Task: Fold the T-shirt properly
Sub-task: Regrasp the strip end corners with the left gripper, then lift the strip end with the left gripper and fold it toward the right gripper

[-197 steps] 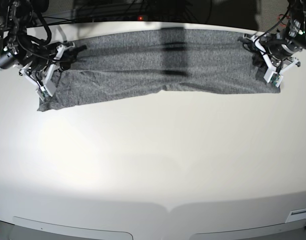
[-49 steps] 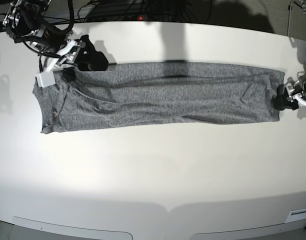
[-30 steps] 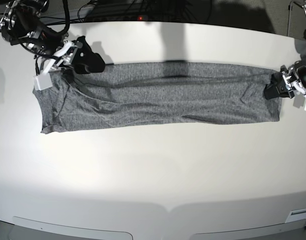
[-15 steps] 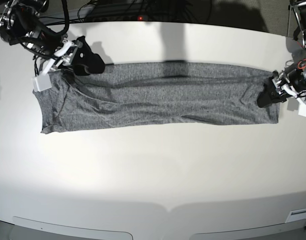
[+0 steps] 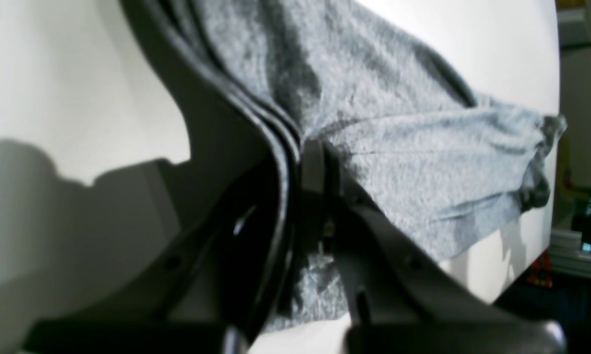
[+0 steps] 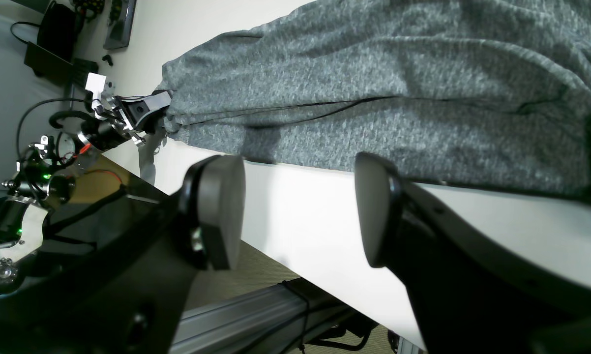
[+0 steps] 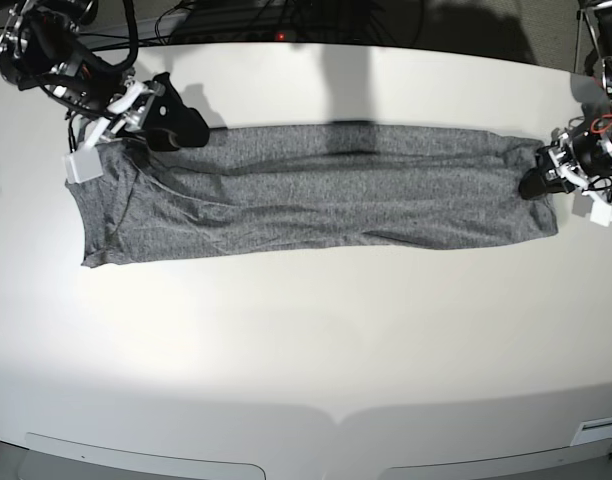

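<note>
The T-shirt (image 7: 316,188) lies flat on the table (image 7: 306,340) as a long band folded lengthwise. The left gripper (image 7: 534,184) is closed on the fabric at the band's right end in the base view, the cloth pinched between its fingers (image 5: 313,167). The right gripper (image 6: 295,211) stands open beside the opposite end, its fingers (image 6: 221,206) clear of the cloth.

A T-shirt (image 7: 316,190) lies stretched lengthwise across the far half of a table (image 7: 306,340), folded into a long band. The left gripper (image 7: 536,184) sits at the band's right end in the base view, on the cloth's edge; the right gripper (image 7: 171,122) sits at the far corner of the opposite end.
</note>
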You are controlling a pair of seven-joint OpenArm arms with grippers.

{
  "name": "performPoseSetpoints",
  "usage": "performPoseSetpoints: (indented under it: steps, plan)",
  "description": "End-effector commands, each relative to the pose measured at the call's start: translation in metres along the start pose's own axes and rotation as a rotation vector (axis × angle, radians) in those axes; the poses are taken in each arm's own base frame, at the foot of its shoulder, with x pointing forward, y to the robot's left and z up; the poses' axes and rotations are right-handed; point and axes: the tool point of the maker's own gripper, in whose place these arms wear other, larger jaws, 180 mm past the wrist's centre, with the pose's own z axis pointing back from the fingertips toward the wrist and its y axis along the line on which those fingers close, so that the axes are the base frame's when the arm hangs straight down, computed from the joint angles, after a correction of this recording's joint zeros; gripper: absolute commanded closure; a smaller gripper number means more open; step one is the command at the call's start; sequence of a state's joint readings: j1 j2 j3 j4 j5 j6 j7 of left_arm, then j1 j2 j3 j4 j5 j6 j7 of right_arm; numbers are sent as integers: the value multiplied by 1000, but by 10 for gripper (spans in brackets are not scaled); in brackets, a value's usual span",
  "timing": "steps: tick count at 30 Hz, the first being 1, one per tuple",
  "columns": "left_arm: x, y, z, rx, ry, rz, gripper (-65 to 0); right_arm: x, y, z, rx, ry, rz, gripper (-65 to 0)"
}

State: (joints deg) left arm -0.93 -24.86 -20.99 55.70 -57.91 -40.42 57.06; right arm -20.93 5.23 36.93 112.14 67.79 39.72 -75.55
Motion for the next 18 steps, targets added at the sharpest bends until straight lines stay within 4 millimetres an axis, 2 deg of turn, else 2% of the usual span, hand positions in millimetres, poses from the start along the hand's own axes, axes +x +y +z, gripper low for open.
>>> performPoseSetpoints:
  steps: [1, 5, 13, 18]
  plan:
    - [6, -1, 4, 13, 20, -36, 0, 10, 6, 2, 19, -31, 27, -356]
    - [23, -23, 8, -5, 12, -140, 0, 10, 6, 2, 19, -32, 27, -356]
    - [65, -79, 22, -19, -55, -340, 0, 10, 6, 2, 19, -32, 27, -356]
    - [53, -115, 14, -67, -36, -379, 0, 10, 6, 2, 19, -32, 27, -356]
